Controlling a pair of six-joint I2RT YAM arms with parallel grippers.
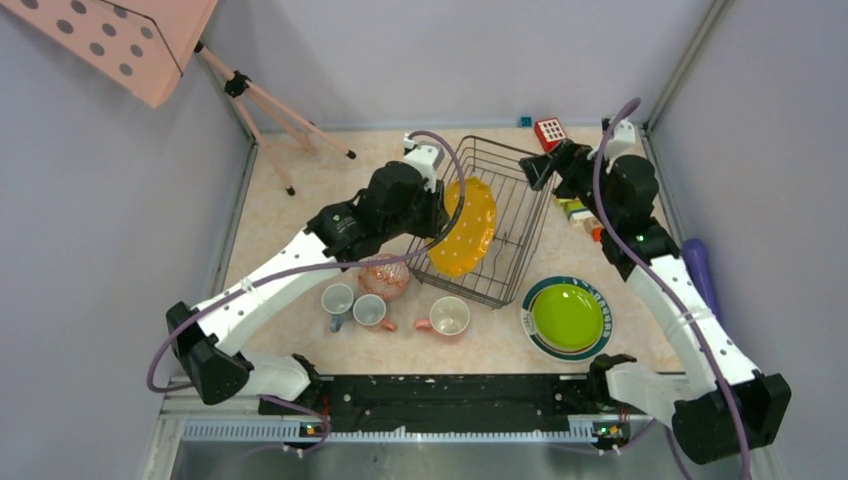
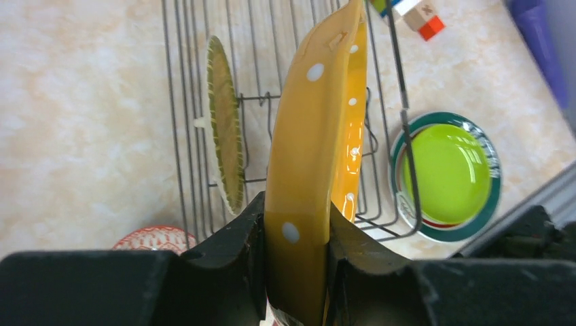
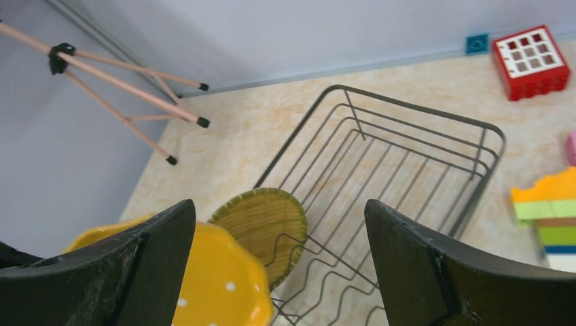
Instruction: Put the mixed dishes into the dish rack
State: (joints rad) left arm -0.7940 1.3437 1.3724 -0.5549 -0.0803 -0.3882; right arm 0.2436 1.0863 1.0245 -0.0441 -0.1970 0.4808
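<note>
My left gripper is shut on the edge of a yellow plate with white dots. The plate stands on edge over the near-left part of the dish rack. A small olive ribbed plate stands upright in the rack's wavy dividers beside it. My right gripper hangs open above the rack's far-right corner, holding nothing. A lime-green plate lies on a white plate with a green rim right of the rack.
A patterned bowl, a grey mug and two pink mugs sit in front of the rack. Toy blocks and a purple cylinder lie at the right. Tripod legs stand at the back left.
</note>
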